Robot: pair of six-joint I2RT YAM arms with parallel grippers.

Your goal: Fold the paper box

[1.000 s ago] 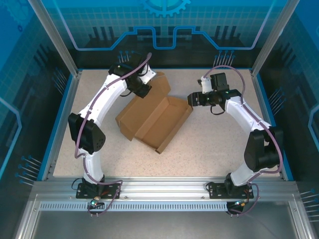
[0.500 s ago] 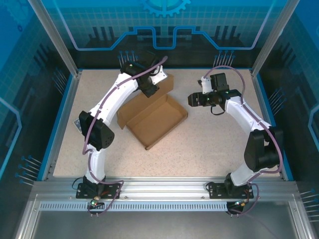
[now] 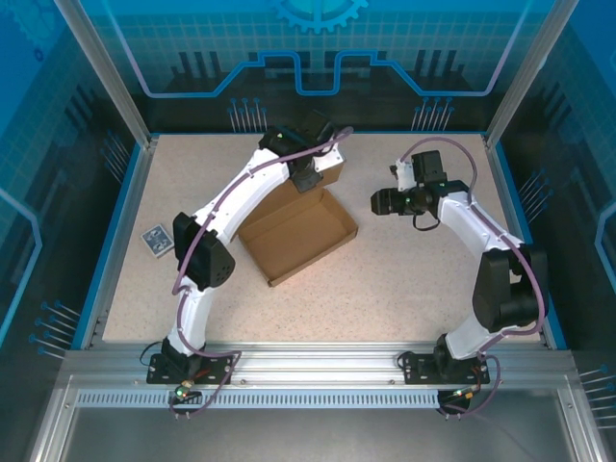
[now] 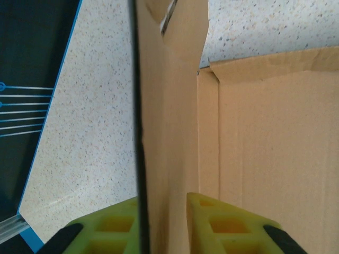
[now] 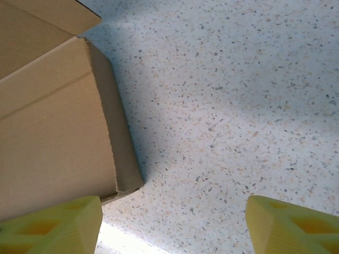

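Turned, the paper box (image 3: 294,231) now sits below the left gripper (image 4: 163,198), which pinches its upright wall; the right gripper (image 5: 175,214) hangs spread just beside its corner. Risk: a one-sided pull could slip off or crease that wall.

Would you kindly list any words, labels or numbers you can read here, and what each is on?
None can be read.
The paper box is plain brown cardboard, no print.
The small blue-and-white card bears a pattern too small to read.
The back panel carries a gear graphic, no words.
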